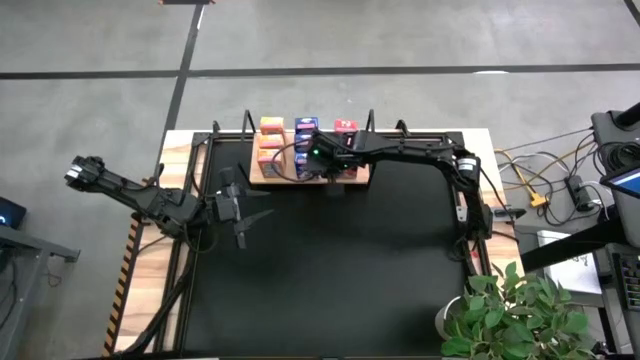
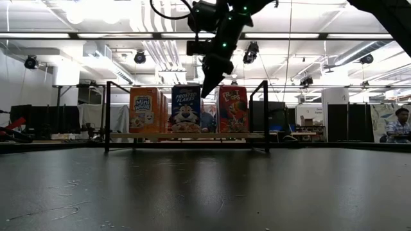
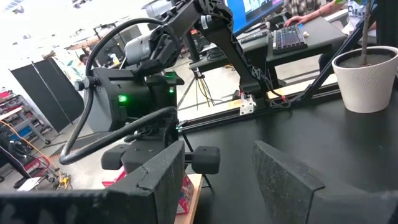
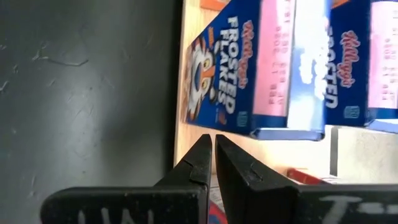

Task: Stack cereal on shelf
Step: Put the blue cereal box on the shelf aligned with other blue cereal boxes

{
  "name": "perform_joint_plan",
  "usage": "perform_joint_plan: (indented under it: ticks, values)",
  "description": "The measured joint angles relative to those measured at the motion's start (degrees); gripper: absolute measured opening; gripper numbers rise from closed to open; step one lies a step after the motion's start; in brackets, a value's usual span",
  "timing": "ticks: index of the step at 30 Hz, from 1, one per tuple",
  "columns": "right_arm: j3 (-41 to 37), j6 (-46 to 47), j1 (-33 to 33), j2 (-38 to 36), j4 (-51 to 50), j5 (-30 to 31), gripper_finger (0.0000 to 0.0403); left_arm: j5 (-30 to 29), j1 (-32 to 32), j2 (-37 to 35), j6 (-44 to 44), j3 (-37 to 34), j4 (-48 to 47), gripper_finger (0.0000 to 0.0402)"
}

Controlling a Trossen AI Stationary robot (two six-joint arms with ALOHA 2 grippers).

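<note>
The shelf (image 1: 262, 172) is a light-wood board with black posts at the table's far edge. On it stand orange cereal boxes (image 2: 144, 110), blue ones (image 2: 186, 109) and red ones (image 2: 232, 109), upright on their bottom ends. My right gripper (image 2: 207, 91) hangs shut and slanting down over the gap between the blue and red boxes. In its wrist view the shut tips (image 4: 213, 142) sit just short of a blue box (image 4: 236, 68) and hold nothing. My left gripper (image 1: 255, 215) waits open and level at the table's left, nothing between its fingers (image 3: 217, 174).
A potted plant in a white pot (image 1: 460, 320) stands at the table's near right corner. The black mat (image 1: 330, 270) spreads out in front of the shelf. Cables and equipment (image 1: 560, 190) lie off the table's right side.
</note>
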Motion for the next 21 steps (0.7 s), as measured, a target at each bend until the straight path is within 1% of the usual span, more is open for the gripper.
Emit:
perform_joint_plan:
  ticks: [9,14,17,21]
  values:
    - [0.0,-0.7,0.0,0.0,2.2,0.9,0.0012,0.0,0.0,0.0,0.0,0.0,0.0,0.0173]
    - [0.0,-0.8,0.0,0.0,1.7,1.3,0.0012,0.0,0.0,0.0,0.0,0.0,0.0,0.0173]
    - [0.0,-1.5,0.0,0.0,1.7,3.6,0.0012,0.0,0.0,0.0,0.0,0.0,0.0,0.0173]
    - [0.2,-1.1,0.0,0.0,-1.1,3.9,0.0012,0.0,0.0,0.0,0.0,0.0,-0.1,0.0173]
